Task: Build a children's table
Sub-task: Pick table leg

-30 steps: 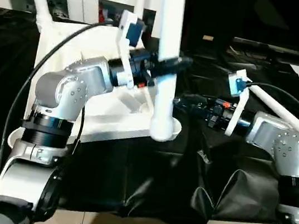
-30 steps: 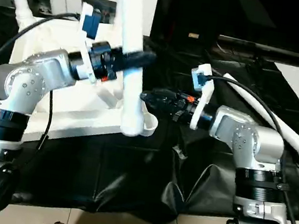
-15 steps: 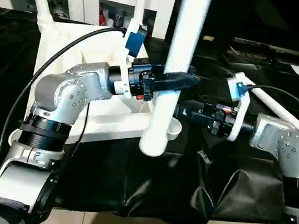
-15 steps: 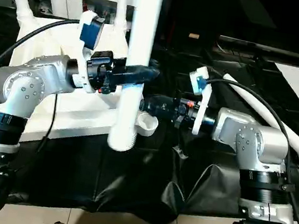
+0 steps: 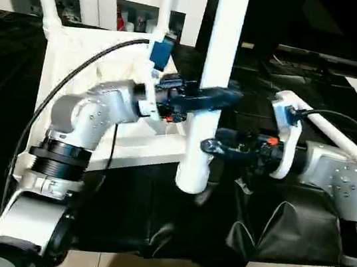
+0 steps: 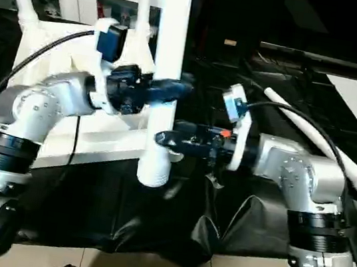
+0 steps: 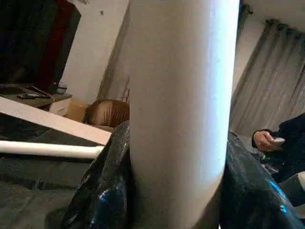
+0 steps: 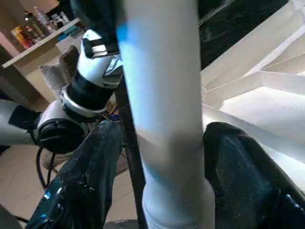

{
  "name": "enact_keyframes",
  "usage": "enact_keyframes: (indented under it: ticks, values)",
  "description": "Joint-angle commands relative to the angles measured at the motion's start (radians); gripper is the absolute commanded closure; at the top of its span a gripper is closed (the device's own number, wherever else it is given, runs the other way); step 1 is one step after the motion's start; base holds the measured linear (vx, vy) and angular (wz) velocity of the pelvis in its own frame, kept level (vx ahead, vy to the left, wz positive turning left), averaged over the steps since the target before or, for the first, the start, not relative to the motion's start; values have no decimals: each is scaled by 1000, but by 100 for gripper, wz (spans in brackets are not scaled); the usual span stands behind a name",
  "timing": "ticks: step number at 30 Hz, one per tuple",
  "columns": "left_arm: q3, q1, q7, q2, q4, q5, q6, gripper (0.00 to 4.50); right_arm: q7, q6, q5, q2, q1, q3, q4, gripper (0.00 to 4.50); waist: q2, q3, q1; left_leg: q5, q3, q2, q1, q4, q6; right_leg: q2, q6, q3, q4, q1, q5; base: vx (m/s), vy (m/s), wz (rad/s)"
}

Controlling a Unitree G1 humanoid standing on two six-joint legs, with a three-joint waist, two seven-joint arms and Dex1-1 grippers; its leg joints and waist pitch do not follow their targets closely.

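Leg (image 5: 214, 78): upright, its lower end beside the table top's (image 5: 83, 52) near corner; above black sheet (image 5: 152, 217)
Left gripper (image 5: 227, 98): clamped round leg
Right gripper (image 5: 209, 145): fingers astride leg, lower down; contact unclear

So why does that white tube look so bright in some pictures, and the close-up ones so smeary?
In the left eye view the leg catches the room light against the dark black cloth, so it glares. In the left wrist view it stands right at the lens, soft and out of focus, with a bluish edge; the right wrist view shows the same softness and blue tint.
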Motion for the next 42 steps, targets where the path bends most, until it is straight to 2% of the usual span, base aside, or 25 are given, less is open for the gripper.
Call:
enact_keyframes:
  ticks: [1, 6, 11, 17, 28, 36, 42]
  values:
    - [2, -30, -13, 1, 1, -9, -8, 265, 8, -19, -7, -20, 5, 14, -15, 148, 8, -84, 3, -102, -3, 22, 19, -59, 4, -58, -233, 44, -64, 65, -74, 0, 0, 0]
    - [-5, -25, -30, -8, -25, -24, 8, 265, -13, -89, -68, 11, -11, 60, 29, 148, 8, -84, 2, -103, -3, 21, 17, -59, -3, -60, -230, 44, -65, 64, -89, 0, 0, 0]
    - [-15, -23, -27, -22, -29, -27, 9, 265, -7, -106, -70, 46, -35, 75, 49, 148, 6, -85, 1, -95, -2, 22, 18, -58, 8, -59, -239, 45, -62, 64, -60, 0, 0, 0]
    - [-21, -20, -38, -22, -35, -29, 15, 265, 32, -119, -66, 43, -47, 94, 63, 148, 2, -84, 1, -100, -2, 23, 18, -58, 9, -60, -233, 45, -63, 64, -76, 0, 0, 0]
    - [-23, -15, -33, -34, -47, -28, 16, 265, 75, -116, -62, 40, -41, 124, 62, 148, 3, -85, 2, -90, -2, 23, 17, -58, 14, -60, -233, 45, -62, 65, -67, 0, 0, 0]
    - [-22, -17, -33, -35, -47, -27, 15, 265, 79, -103, -58, 44, -41, 120, 69, 227, 5, -84, 2, -94, -3, 22, 17, -58, 14, -60, -232, 45, -62, 65, -76, 0, 0, 0]
    - [-30, -8, -45, -26, -53, -16, 13, 265, 84, -100, -53, 41, -38, 119, 66, 251, 4, -85, 2, -95, -2, 22, 18, -57, 15, -59, -236, 44, -62, 64, -67, 0, 0, 0]
